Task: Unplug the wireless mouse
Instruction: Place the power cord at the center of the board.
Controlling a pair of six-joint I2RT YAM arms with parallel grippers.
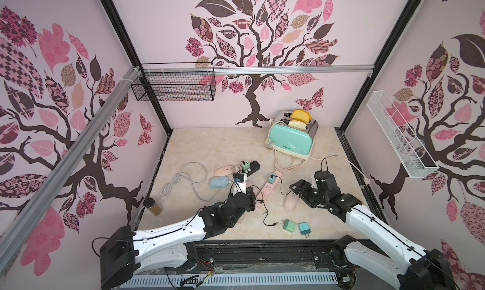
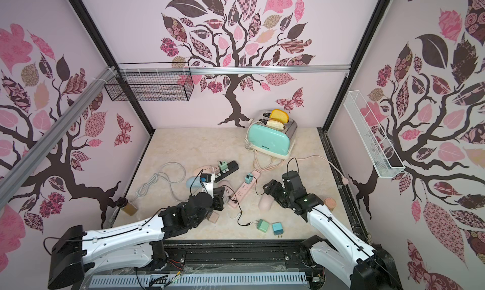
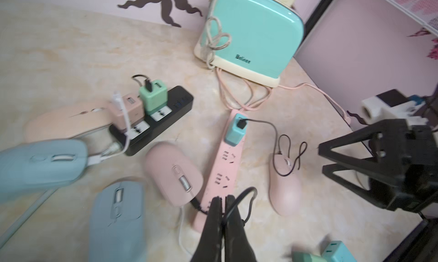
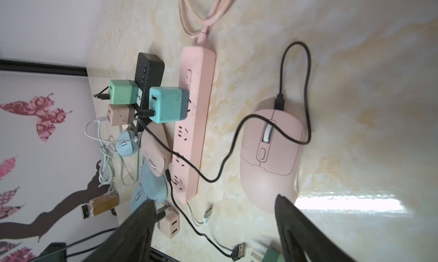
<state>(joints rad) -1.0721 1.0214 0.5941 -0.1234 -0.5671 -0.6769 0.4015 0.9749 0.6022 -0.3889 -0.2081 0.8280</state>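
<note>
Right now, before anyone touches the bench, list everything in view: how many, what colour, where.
toaster: one, mint and cream, back right of the table; two bread slices in it.
black power strip: one, mid-table.
pink power strip: one, beside it.
mice: five around the strips; one peach, two pink, two blue.
chargers: six; green and beige on the black strip, teal on the pink; green, blue, beige loose in front.
jar: one, brown, front left.
wire baskets: two; black on back wall, white on right wall.
left gripper: shut on black cable.
right gripper: open, near a pink mouse.
</note>
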